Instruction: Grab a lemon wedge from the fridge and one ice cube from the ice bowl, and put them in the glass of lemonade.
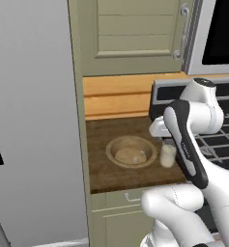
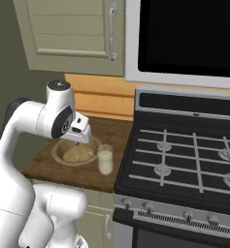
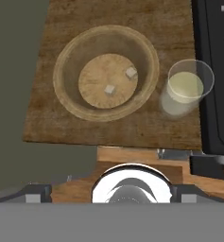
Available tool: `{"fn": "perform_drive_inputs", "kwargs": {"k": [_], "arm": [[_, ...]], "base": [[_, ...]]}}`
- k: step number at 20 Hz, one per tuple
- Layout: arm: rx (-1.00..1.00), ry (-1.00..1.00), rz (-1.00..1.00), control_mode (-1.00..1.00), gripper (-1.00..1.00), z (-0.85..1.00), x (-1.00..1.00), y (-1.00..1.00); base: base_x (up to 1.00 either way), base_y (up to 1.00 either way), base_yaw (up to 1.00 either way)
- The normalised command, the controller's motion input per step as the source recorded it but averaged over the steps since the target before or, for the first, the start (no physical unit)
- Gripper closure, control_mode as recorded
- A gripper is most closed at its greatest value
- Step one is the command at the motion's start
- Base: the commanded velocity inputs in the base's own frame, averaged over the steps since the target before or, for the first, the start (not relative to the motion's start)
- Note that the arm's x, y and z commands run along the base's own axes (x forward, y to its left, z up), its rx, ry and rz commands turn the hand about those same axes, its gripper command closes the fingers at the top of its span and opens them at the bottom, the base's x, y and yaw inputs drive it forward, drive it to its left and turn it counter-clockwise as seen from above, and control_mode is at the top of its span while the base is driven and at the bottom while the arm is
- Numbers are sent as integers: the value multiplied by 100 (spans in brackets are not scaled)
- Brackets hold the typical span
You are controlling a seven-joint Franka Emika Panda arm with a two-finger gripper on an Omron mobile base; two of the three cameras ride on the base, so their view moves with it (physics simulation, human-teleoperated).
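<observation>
The tan ice bowl (image 3: pixel 61 75) sits on the wooden counter with two ice cubes (image 3: pixel 131 72) in it. It also shows in the base views (image 1: pixel 111 147) (image 2: pixel 56 154). The glass of lemonade (image 3: pixel 184 92) (image 1: pixel 167 155) (image 2: pixel 105 160) stands just right of the bowl, near the stove's edge. My gripper (image 2: pixel 76 141) hangs open above the bowl, holding nothing. In the hand view its fingertips (image 3: pixel 38 193) stand wide apart. The grey fridge (image 1: pixel 34 120) rises at the left with its door shut. The lemon wedge is hidden.
A black stove (image 2: pixel 184 155) adjoins the counter (image 3: pixel 42 118) on the right, with a microwave (image 2: pixel 184 34) above it. Beige-green cabinets (image 1: pixel 135 34) hang over the counter. A tall panel (image 1: pixel 79 120) separates the counter from the fridge.
</observation>
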Motion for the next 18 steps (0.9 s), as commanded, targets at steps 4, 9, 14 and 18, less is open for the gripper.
{"fn": "perform_drive_inputs", "kwargs": {"k": [4,9,14,18], "arm": [[0,0,0,100,-100,0,0,0],[0,0,0,100,-100,0,0,0],[0,0,0,-100,-100,0,7,0],[-10,27,0,-100,-100,-10,80,64]], "base": [[66,0,1],[24,0,-1],[1,0,0],[0,0,0]]}}
